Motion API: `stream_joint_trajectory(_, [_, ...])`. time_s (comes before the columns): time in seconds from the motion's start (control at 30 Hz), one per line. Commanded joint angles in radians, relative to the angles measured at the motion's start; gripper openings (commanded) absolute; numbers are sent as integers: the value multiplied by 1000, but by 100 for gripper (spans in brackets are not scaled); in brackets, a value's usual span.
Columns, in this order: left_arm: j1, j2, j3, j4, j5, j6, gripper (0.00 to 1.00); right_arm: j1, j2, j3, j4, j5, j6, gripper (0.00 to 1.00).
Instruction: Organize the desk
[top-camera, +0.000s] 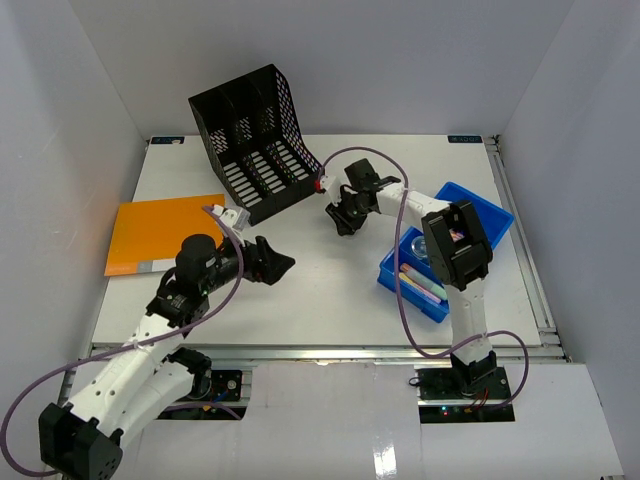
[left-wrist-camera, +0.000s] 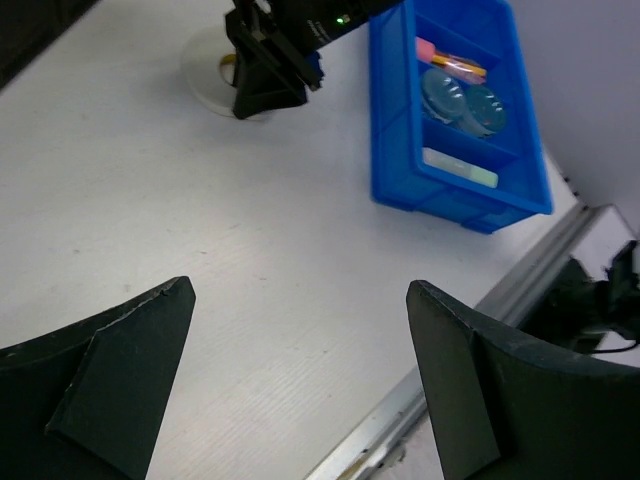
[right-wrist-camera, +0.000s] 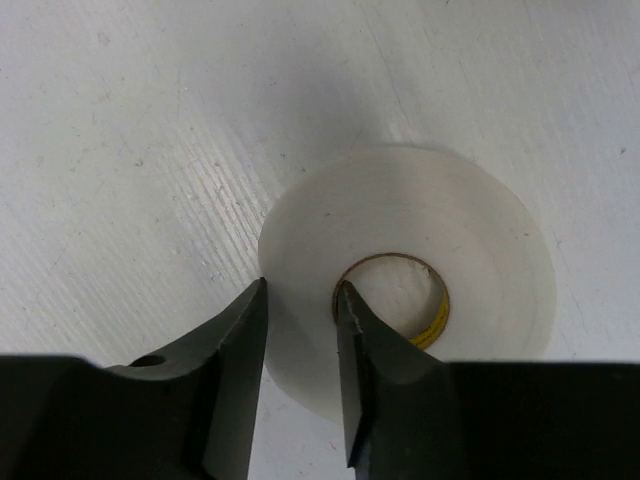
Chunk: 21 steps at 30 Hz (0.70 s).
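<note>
The right hand (right-wrist-camera: 302, 292) is grasping a white tape roll (right-wrist-camera: 480, 250) by its wall: one finger is sitting inside the brown core and the other is pressing on the outer side, so the hand is closed down to a narrow gap. The left hand (left-wrist-camera: 300, 290) is hanging wide open above the white tabletop (top-camera: 330, 290) and is holding nothing. The tabletop is lying between pale grey walls (top-camera: 80, 90) and is carrying the flat roll, a blue bin (top-camera: 490, 215) to its right, a black file rack (top-camera: 255, 140) at the back and an orange folder (top-camera: 165, 232) at the left.
</note>
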Motion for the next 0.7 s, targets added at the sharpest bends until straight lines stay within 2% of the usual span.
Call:
stream_joint_trajectory(0.0, [5, 105, -42, 237, 123, -258, 98, 2, -86, -86, -33, -88, -24, 26])
stream_joint_trajectory(0.23, [3, 296, -42, 413, 122, -485, 98, 3, -316, -252, 12, -253, -101, 21])
stream_joint_trajectory(0.47, [-17, 437, -23, 506, 97, -582, 98, 5, -492, -369, -4, -384, -163, 20])
stream_joint_trajectory(0.67, [-40, 535, -10, 607, 121, -652, 95, 35, -576, -423, -15, -477, -197, 20])
